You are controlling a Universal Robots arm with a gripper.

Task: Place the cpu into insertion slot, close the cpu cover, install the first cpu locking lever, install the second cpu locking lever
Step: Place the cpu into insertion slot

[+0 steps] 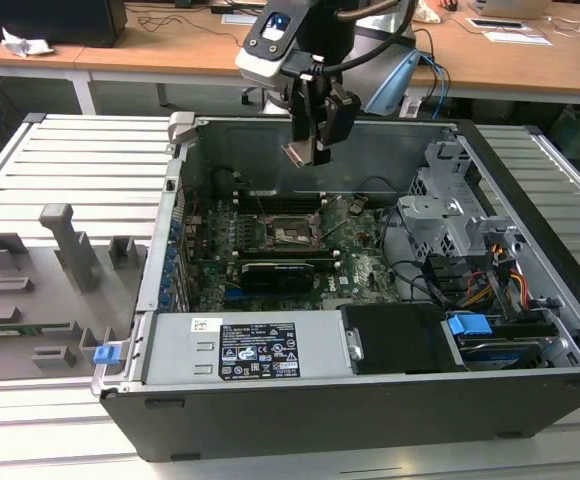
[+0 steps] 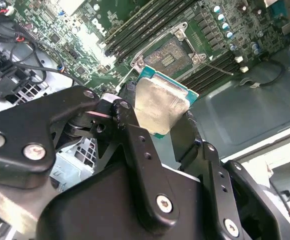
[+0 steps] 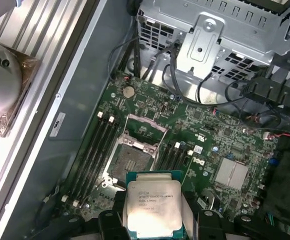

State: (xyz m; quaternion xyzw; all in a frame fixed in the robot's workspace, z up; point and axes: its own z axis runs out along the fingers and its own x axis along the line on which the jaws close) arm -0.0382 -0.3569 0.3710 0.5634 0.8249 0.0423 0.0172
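Pinching the cpu (image 3: 154,207) by two edges between the gripper (image 1: 315,135) jaws, up in the air above the open insertion slot (image 3: 132,162) on the motherboard (image 3: 210,125). Best to hold the chip flat, match corners to the slot, and lower slowly without pushing.

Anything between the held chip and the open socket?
Nothing visible does. The small silver-grey square chip hangs above the square black socket, whose pin field is bare; its grey metal cover frame is swung up.
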